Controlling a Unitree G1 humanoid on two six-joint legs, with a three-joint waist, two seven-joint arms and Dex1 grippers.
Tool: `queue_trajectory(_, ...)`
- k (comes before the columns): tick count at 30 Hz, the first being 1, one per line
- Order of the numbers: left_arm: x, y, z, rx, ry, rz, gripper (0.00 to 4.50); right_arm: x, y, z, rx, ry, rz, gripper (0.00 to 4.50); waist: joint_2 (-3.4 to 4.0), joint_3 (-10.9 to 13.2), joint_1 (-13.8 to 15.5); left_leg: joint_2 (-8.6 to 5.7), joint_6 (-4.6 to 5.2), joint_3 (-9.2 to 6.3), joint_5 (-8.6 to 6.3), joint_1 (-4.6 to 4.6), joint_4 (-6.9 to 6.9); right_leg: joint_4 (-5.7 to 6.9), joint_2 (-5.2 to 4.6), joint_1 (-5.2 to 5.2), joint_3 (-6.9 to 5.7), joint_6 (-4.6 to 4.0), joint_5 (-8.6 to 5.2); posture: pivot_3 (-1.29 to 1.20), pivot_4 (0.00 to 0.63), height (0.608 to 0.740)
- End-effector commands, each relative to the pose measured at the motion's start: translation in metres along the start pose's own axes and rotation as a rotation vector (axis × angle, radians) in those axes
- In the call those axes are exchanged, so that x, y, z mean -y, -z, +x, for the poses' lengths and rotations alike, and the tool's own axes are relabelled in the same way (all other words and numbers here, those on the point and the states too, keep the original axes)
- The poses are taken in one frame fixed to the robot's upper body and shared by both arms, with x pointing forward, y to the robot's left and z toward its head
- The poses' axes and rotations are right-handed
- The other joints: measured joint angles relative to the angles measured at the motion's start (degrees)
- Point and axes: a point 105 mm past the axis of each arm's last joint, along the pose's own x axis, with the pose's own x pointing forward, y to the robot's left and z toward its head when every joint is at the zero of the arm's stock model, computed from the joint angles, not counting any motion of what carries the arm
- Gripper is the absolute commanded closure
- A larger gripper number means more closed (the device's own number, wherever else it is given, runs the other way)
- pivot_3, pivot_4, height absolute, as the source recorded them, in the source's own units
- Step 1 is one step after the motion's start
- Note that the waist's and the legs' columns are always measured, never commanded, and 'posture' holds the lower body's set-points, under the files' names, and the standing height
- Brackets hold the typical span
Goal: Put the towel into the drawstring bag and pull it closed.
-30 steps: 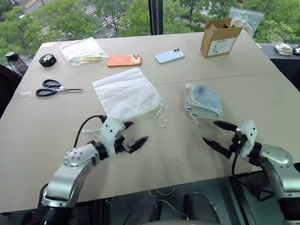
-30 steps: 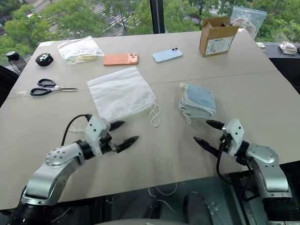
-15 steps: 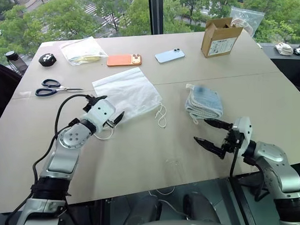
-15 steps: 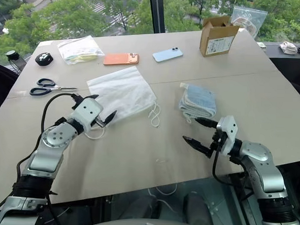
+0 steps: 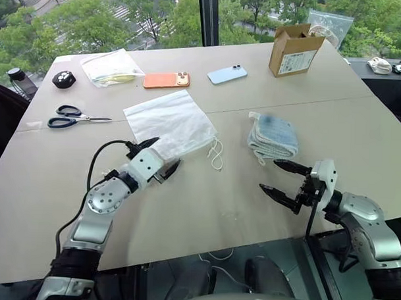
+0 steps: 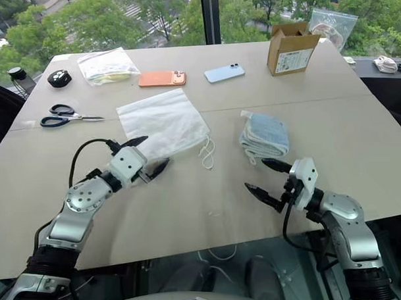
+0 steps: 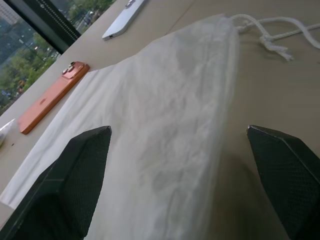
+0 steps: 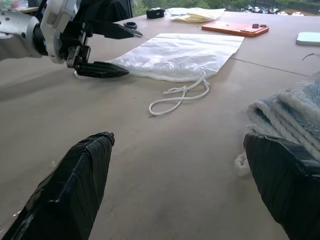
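Tabletop [image 5: 205, 209]: beige, 2 panels meeting at a seam.

Drawstring bag [image 5: 168, 122]: flat, near centre, thin white fabric; cords [image 5: 217, 154] trailing off its corner at 4 o'clock. Empty-looking, mouth not drawn.

Towel [image 5: 275, 136]: folded blue-grey stack at 3 o'clock of the bag, well apart from it, lying on the tabletop.

Cardboard box [image 5: 293, 49]: upright at 1 o'clock of the towel, far edge.

Clear zip bag [image 5: 111, 68]: at 11 o'clock of the drawstring bag, yellowish contents.

Left tool [image 5: 159, 155]: fingers spread wide, straddling the bag's near edge at 6 o'clock; nothing clamped. Contact with the fabric not clear.

Right tool [image 5: 278, 178]: fingers wide apart, empty, at 6 o'clock of the towel, just short of it.

Scissors [image 5: 73, 117]: at 9 o'clock of the bag, blue-black handles.

Orange phone [image 5: 165, 79] and pale blue phone [image 5: 226, 74]: side by side at 12 o'clock of the bag.

Small black round item [image 5: 63, 80]: at 10 o'clock, beyond the scissors.
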Motion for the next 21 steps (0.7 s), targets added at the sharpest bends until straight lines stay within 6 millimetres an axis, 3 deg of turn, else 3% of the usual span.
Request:
queue_trajectory(1, -0.002, -0.002, 0.001, 0.005, -0.035, 0.057, 0.03, 0.000, -0.009, 0.000, 0.033, 0.008, -0.034, 0.00, 0.00, 0.0, 0.0, 0.00, 0.00, 0.00, 0.00, 0.00, 0.00, 0.00, 0.00, 0.00, 0.00, 0.00, 0.00, 0.00, 0.150, 0.740)
queue_trajectory(12, -0.013, 0.007, 0.003, -0.061, -0.135, 0.169, 0.03, 0.001, -0.012, -0.001, 0.031, 0.012, -0.040, 0.00, 0.00, 0.0, 0.0, 0.00, 0.00, 0.01, 0.00, 0.00, 0.03, 0.03, 0.01, 0.00, 0.01, 0.00, 0.00, 0.00, 0.150, 0.740)
queue_trajectory(21, -0.021, 0.017, 0.002, -0.121, -0.185, 0.140, 0.03, 0.001, -0.013, 0.001, 0.029, 0.012, -0.047, 0.00, 0.00, 0.0, -0.1, 0.00, 0.00, 0.03, 0.00, 0.01, 0.08, 0.08, 0.01, 0.00, 0.02, 0.00, 0.00, 0.00, 0.150, 0.740)
